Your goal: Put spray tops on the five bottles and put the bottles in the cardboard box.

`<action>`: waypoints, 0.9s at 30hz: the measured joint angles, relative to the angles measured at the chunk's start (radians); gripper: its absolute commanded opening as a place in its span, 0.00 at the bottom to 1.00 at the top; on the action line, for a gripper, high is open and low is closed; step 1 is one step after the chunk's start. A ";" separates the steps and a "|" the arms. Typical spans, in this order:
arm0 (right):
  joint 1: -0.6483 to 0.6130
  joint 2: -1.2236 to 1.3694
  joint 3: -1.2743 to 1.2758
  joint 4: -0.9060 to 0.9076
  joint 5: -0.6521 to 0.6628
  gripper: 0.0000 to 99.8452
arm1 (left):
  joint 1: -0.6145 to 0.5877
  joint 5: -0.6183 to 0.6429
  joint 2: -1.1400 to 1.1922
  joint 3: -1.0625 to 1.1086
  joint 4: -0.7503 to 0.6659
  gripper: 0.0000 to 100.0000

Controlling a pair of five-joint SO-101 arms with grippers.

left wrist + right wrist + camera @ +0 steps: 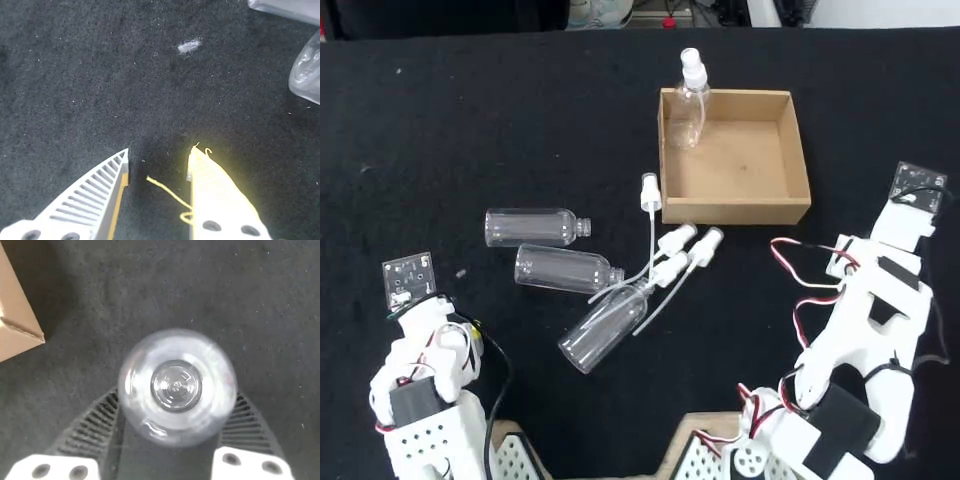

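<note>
The cardboard box (735,155) stands at the back right; one clear bottle with a spray top (688,105) stands upright in its far left corner. Three capless clear bottles (535,227) (568,269) (605,325) lie on the black table left of the box. Several loose spray tops (678,238) with long tubes lie between them and the box. My right gripper (175,412) is part open around another clear bottle (176,385), seen end-on, beside a corner of the box (15,315). My left gripper (159,152) is open over bare cloth, apart from two bottles (305,75).
The left arm (425,365) sits at the front left and the right arm (865,350) at the front right. Black cloth covers the whole table (470,120). A bit of white lint (189,46) lies ahead of the left gripper.
</note>
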 measured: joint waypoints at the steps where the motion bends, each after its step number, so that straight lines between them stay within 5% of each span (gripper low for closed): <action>1: 0.000 0.000 0.000 0.000 0.000 0.30 | 0.000 0.000 0.000 0.000 0.000 0.19; 5: 0.000 0.000 0.002 0.000 0.000 0.37 | 0.000 0.000 0.000 0.000 0.000 0.19; 27: 0.003 -0.259 -0.120 0.278 0.000 0.37 | 0.000 0.000 0.000 0.000 0.000 0.19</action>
